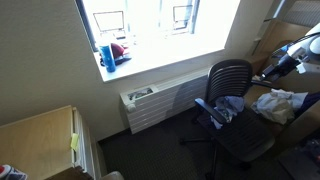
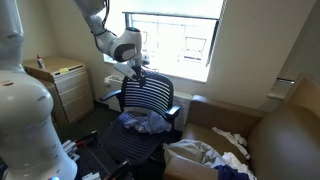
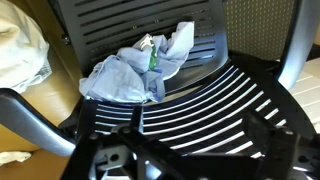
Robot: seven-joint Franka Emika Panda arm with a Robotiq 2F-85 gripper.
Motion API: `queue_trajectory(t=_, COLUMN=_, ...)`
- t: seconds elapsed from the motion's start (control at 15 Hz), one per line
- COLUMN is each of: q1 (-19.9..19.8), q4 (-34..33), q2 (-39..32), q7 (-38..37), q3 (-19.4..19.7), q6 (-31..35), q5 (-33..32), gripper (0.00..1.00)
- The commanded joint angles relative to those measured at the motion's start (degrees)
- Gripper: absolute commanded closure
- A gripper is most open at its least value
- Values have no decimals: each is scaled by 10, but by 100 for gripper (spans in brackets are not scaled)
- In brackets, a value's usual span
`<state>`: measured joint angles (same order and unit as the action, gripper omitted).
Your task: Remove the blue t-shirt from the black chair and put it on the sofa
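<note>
The blue t-shirt (image 1: 229, 107) lies crumpled on the seat of the black chair (image 1: 232, 75). Both show in both exterior views, the shirt (image 2: 146, 122) on the chair (image 2: 150, 95). In the wrist view the shirt (image 3: 138, 70) lies beyond the slatted chair back (image 3: 200, 95). My gripper (image 2: 135, 68) hovers just above the top of the chair back, apart from the shirt. In the wrist view its fingers (image 3: 195, 125) are spread and empty. The brown sofa (image 2: 285, 140) stands beside the chair.
White cloths (image 2: 200, 155) lie on the sofa next to the chair, also in an exterior view (image 1: 280, 101). A window sill with a blue cup (image 1: 106, 56) and a radiator (image 1: 155, 100) stand behind the chair. A wooden cabinet (image 2: 62, 80) stands at the wall.
</note>
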<state>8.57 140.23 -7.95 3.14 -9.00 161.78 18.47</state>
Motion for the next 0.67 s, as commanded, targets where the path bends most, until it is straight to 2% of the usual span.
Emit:
queue_trajectory(t=0.0, q1=-7, q4=-2, q2=3, q7=-6, q3=-8, q6=-1, q5=-6, gripper=0)
queue_trajectory(t=0.13, q1=-5, q4=-2, q2=19, q7=-6, q3=-7, q6=-4, q5=-4, gripper=0)
queue_trajectory(t=0.27, q1=6, q4=47, q2=35, q7=-51, q3=6, q6=42, q5=-66, gripper=0)
queue_trajectory(t=0.33, q1=10, q4=55, q2=13, q7=-75, q3=1, q6=76, q5=-64, gripper=0)
queue_trajectory(t=0.4, q1=19, q4=50, q2=-18, q7=-123, q3=4, q6=138, q5=-86, gripper=0)
queue_trajectory(t=0.47, q1=24, q4=30, q2=-58, q7=-140, q3=-17, q6=176, q5=-37, gripper=0)
queue_trajectory(t=0.6, q1=32, q4=1, q2=-132, q7=-185, q3=-44, q6=267, q5=-6, gripper=0)
